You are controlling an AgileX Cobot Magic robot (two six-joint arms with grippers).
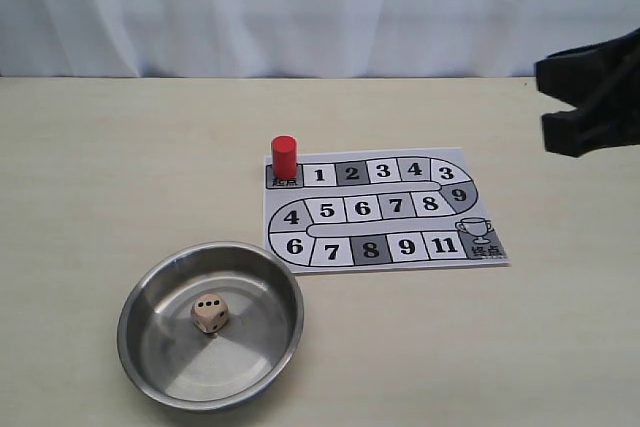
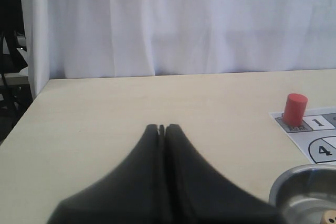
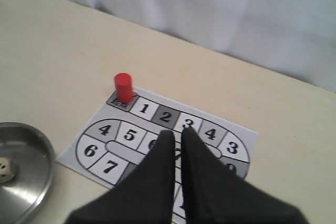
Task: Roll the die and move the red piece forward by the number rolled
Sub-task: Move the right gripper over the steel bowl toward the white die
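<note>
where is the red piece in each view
Exterior view: the red piece stands upright at the board's upper left corner, on the start square beside the 1.
Left wrist view: near the right edge, on the same start square.
Right wrist view: left of centre, beyond the end effector.
Shared landmark: the square marked 1 next to it.

die (image 1: pixel 210 315) lying in the bowl (image 1: pixel 150 287), bowl sitting on the table (image 1: pixel 120 167) just left of and before the board (image 1: pixel 480 212), red piece (image 1: pixel 284 157) standing upright on the board's start square, behind the bowl
</note>
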